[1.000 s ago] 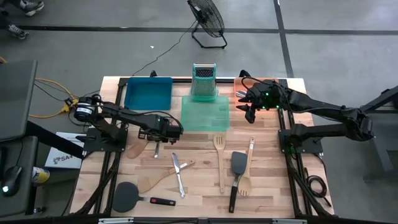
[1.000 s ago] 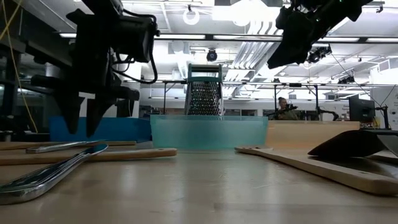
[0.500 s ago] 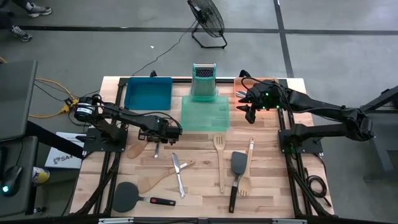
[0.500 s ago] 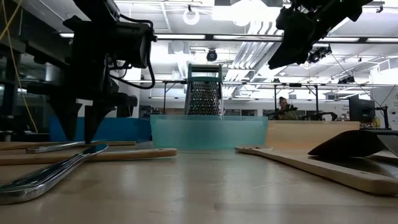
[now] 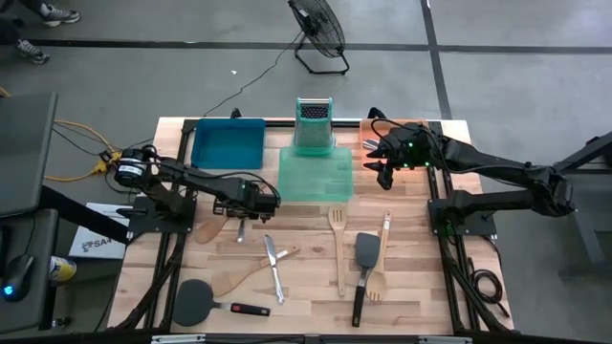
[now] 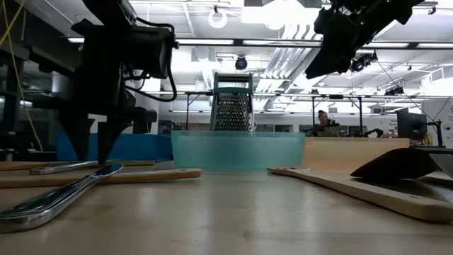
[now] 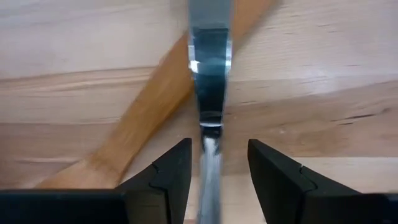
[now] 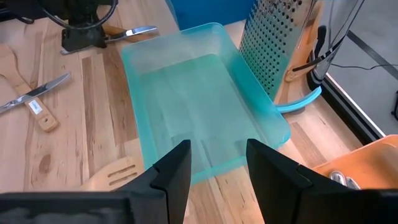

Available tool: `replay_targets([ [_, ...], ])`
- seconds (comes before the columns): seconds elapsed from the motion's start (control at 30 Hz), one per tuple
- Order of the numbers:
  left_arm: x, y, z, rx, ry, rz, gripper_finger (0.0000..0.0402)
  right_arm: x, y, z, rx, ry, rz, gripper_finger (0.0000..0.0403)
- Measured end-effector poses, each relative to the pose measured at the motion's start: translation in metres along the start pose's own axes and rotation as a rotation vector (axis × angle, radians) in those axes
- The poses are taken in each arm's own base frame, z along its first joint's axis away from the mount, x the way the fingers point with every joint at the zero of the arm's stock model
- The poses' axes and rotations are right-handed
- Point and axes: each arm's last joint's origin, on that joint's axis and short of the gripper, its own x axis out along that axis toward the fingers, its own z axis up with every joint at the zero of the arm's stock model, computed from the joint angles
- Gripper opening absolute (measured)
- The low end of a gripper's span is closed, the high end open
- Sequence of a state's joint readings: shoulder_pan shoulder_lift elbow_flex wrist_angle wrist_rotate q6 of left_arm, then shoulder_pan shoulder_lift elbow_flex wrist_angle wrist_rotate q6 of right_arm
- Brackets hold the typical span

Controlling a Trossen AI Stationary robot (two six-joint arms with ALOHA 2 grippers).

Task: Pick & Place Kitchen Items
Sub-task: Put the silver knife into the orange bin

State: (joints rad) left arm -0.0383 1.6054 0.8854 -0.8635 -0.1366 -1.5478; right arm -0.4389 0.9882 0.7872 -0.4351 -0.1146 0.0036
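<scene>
Left gripper (image 7: 212, 171): I see its 2 fingers spread astride the metal utensil (image 7: 209, 81), not pinching.
Utensil: on the table, long axis running straight between the fingers, crossing a wooden handle (image 7: 146, 118).
Right gripper (image 5: 383, 170): spread, raised beside the green tray (image 8: 186, 112).

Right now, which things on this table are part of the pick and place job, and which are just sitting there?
Job items:
- metal utensil between the left gripper's open fingers
- wooden spoon
- knife
- slotted wooden spatula
- black spatula
- red-tipped black spatula

Just sitting there:
- box grater
- green tray
- blue tray
</scene>
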Motion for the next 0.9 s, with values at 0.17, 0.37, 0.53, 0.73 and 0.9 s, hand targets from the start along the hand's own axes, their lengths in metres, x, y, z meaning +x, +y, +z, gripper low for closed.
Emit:
replay_targets([
  [0.17, 0.0095, 0.0052, -0.0020, -0.024, 0.018, -0.009, 0.0151, 0.0000, 0.0000, -0.0003, 0.002, 0.003, 0.000, 0.0146],
  [0.37, 0.0110, 0.0066, -0.0024, -0.026, 0.026, -0.003, 0.0150, 0.0000, 0.0000, -0.0003, 0.003, 0.004, 0.000, 0.0146],
  [0.53, 0.0114, 0.0061, -0.0028, -0.025, 0.035, -0.006, 0.0116, 0.0000, 0.0000, -0.0003, 0.003, 0.004, 0.000, 0.0146],
  [0.73, 0.0117, 0.0056, -0.0031, -0.008, 0.045, -0.010, 0.0049, 0.0000, 0.0000, -0.0004, 0.004, 0.004, 0.000, 0.0146],
  [0.9, 0.0119, 0.0069, -0.0035, 0.023, 0.054, 0.001, 0.0025, 0.0000, 0.0000, -0.0004, 0.004, 0.004, 0.000, 0.0146],
])
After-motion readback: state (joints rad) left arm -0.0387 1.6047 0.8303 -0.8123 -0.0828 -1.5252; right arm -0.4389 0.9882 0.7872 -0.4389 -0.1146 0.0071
